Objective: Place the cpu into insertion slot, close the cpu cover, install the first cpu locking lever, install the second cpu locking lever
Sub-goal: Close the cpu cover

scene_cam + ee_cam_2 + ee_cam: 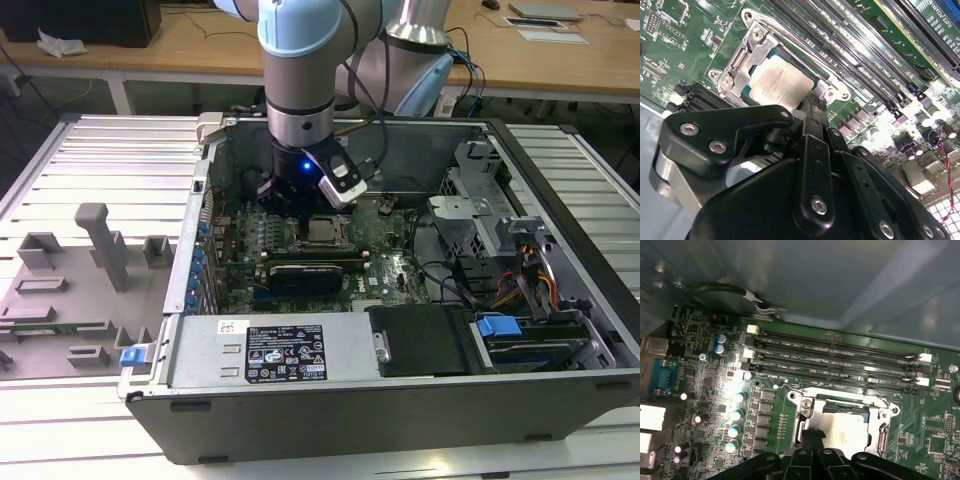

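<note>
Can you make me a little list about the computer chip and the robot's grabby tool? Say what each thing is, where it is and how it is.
chip: pale silver square cpu, lying flat in its socket on the green circuit board
cover: thin silver metal cover frame, down around the chip's edges
tool: black tool, tips together, low at the socket's edge
holding: nothing
touching the socket: cannot tell
neighbours: long black memory slots, beside the socket
</note>
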{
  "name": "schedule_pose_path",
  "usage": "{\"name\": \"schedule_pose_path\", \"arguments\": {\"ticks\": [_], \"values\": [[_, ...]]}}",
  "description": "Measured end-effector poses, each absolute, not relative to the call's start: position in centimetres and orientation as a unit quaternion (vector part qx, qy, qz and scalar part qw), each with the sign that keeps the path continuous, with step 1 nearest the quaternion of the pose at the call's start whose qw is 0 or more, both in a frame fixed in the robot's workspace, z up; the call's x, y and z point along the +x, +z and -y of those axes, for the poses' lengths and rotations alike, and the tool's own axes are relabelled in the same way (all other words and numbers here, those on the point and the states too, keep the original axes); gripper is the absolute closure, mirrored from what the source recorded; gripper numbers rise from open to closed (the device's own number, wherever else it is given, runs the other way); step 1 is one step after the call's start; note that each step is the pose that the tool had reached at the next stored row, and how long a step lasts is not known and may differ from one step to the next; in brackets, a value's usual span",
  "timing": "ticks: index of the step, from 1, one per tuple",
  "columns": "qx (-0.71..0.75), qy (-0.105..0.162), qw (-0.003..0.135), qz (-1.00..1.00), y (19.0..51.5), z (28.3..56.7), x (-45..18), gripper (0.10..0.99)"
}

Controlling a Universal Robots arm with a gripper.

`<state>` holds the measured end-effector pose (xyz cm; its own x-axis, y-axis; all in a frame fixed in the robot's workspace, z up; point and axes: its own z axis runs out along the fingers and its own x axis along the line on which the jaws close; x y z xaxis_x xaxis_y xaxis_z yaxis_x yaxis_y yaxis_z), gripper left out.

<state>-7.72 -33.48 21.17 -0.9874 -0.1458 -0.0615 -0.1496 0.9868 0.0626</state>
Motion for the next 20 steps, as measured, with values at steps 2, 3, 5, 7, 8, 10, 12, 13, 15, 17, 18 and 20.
{"name": "schedule_pose_path", "arguments": {"ticks": [2, 3, 5, 7, 8, 10, 12, 13, 15, 17, 18, 20], "values": [[-0.073, 0.034, 0.029, -0.996, 21.08, 33.44, -7.74, 0.98], [-0.072, 0.033, 0.028, -0.996, 20.91, 33.42, -7.73, 0.98], [-0.072, 0.033, 0.028, -0.996, 20.75, 33.43, -7.75, 0.98], [-0.072, 0.034, 0.028, -0.996, 20.69, 33.42, -7.74, 0.98], [-0.072, 0.034, 0.028, -0.996, 20.68, 33.42, -7.74, 0.98], [-0.072, 0.033, 0.028, -0.996, 20.67, 33.42, -7.69, 0.98], [-0.072, 0.033, 0.028, -0.996, 20.67, 33.42, -7.68, 0.98], [-0.072, 0.033, 0.028, -0.996, 20.67, 33.42, -7.67, 0.98], [-0.072, 0.033, 0.028, -0.996, 20.67, 33.42, -7.48, 0.98], [-0.072, 0.033, 0.028, -0.996, 20.67, 33.42, -7.4, 0.98], [-0.072, 0.033, 0.028, -0.996, 20.67, 33.42, -7.4, 0.98], [-0.072, 0.033, 0.028, -0.996, 20.87, 33.42, -7.4, 0.98]]}}
